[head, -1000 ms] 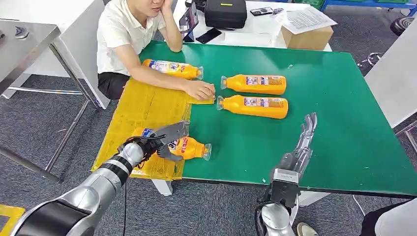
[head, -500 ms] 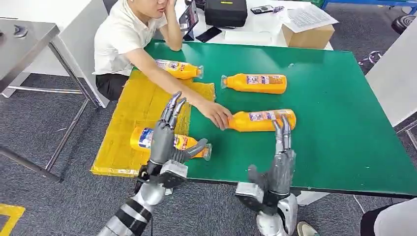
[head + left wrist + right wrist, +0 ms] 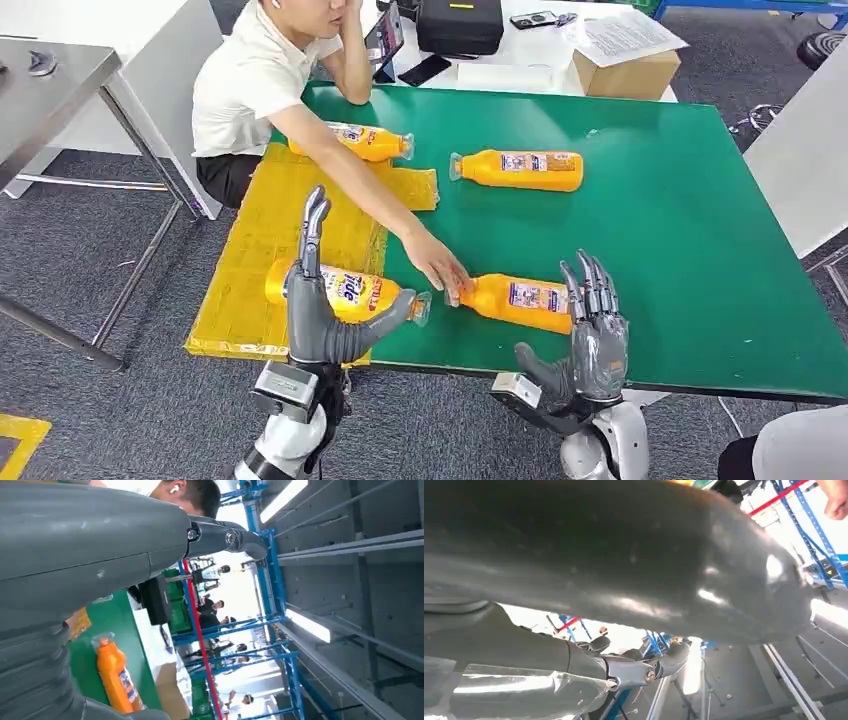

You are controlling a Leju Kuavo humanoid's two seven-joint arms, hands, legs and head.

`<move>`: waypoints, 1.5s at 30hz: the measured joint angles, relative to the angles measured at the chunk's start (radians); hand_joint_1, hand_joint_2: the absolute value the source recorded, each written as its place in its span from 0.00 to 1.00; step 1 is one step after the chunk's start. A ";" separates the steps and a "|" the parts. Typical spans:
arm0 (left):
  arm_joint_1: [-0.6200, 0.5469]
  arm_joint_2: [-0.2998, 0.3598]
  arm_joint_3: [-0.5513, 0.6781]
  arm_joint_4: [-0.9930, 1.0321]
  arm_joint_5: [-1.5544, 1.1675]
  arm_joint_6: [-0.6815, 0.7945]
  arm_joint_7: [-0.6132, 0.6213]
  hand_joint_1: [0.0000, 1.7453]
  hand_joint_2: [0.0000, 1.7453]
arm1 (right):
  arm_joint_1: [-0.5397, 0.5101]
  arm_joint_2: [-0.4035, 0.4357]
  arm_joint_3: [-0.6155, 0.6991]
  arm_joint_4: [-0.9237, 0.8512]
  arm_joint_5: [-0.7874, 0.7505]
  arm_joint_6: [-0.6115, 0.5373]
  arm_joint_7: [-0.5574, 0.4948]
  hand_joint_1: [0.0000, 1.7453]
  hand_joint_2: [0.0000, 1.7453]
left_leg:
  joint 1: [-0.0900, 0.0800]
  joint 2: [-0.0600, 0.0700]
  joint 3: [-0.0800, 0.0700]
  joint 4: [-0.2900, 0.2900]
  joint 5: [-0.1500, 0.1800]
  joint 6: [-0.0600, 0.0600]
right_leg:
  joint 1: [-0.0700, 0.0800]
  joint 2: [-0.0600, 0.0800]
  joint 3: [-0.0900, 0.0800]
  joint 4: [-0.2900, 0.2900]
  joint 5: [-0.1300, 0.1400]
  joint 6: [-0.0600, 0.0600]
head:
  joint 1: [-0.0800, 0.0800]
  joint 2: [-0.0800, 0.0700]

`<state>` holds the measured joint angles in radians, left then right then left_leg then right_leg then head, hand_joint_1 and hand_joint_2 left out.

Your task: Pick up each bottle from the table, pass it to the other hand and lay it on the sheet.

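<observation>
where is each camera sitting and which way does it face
head view: high on the body, looking down at the green table; left hand and right hand raised, open.
left wrist view: behind the left hand, tipped up toward racks and ceiling.
right wrist view: behind the right hand, facing the ceiling.
shared: head and left wrist views both show an orange bottle.

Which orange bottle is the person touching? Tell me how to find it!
Look at the green table and go to its near edge, by the robot's right hand. An orange bottle lies there on its side, and a person's hand touches its cap end. The other bottles lie on the yellow sheet or farther back, with nobody's hand on them.
</observation>
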<state>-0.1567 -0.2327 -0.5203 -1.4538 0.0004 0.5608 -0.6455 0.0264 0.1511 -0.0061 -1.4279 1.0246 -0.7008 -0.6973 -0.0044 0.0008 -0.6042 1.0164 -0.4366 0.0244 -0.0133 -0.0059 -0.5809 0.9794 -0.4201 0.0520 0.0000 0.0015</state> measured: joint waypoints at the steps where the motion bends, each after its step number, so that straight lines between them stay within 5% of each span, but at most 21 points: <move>1: 0.000 0.000 -0.002 -0.003 0.001 0.000 0.000 0.00 1.00 | 0.000 -0.001 -0.003 0.002 0.006 0.000 0.000 0.00 0.00 | 0.000 0.000 0.000 0.000 0.000 0.000 | 0.000 0.000 0.000 0.000 0.000 0.000 | 0.000 0.000; 2: 0.000 0.000 -0.003 -0.005 0.001 0.000 0.000 0.00 1.00 | 0.000 -0.001 -0.006 0.005 0.010 0.000 0.000 0.00 0.00 | 0.000 0.000 0.000 0.000 0.000 0.000 | 0.000 0.000 0.000 0.000 0.000 0.000 | 0.000 0.000; 3: 0.001 0.000 -0.005 -0.007 0.001 0.000 0.000 0.00 1.00 | 0.000 -0.001 -0.008 0.007 0.022 0.000 0.000 0.00 1.00 | 0.000 0.000 0.000 0.000 0.000 0.000 | 0.000 0.000 0.000 0.000 0.000 0.000 | 0.000 0.000; 8: 0.020 0.008 -0.011 -0.035 -0.012 -0.007 -0.004 0.00 1.00 | -0.024 -0.005 -0.078 0.073 0.191 0.000 0.036 0.00 1.00 | 0.000 0.000 0.000 0.000 0.000 0.000 | 0.000 0.000 0.000 0.000 0.000 0.000 | 0.000 0.000; 16: 0.122 0.034 -0.019 -0.025 -0.067 -0.041 0.174 0.00 1.00 | -0.067 -0.143 -0.105 0.292 0.309 0.000 0.372 0.00 1.00 | -0.002 -0.002 -0.001 0.000 -0.001 0.001 | -0.001 -0.001 0.000 -0.001 0.000 0.000 | 0.000 0.000; 19: 0.131 0.039 -0.038 -0.011 -0.048 -0.064 0.190 0.00 1.00 | -0.101 -0.203 -0.083 0.395 0.290 0.000 0.424 0.00 1.00 | -0.002 -0.002 -0.001 0.000 -0.001 0.001 | -0.001 -0.001 0.000 -0.001 0.000 0.000 | 0.000 0.000; 27: 0.116 0.048 -0.078 0.005 -0.010 -0.093 0.215 0.00 1.00 | -0.250 -0.307 0.018 0.641 0.171 0.077 0.438 0.00 1.00 | -0.001 0.000 0.004 0.000 -0.001 0.001 | -0.001 -0.001 0.003 -0.001 0.000 0.000 | 0.000 0.000; 45: 0.111 0.049 -0.083 0.014 0.003 -0.072 0.212 0.00 1.00 | -0.351 -0.314 0.156 0.763 0.187 0.005 0.452 0.00 1.00 | -0.001 0.004 0.012 0.000 0.001 0.003 | -0.001 0.002 0.008 -0.001 0.004 -0.001 | 0.000 0.000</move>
<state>-0.0454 -0.1835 -0.6031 -1.4401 0.0034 0.4887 -0.4334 -0.3245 -0.1629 0.1499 -0.6645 1.2120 -0.6954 -0.2449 -0.0056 0.0045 -0.5927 1.0164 -0.4358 0.0275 -0.0140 -0.0040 -0.5733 0.9779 -0.4160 0.0509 0.0000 0.0015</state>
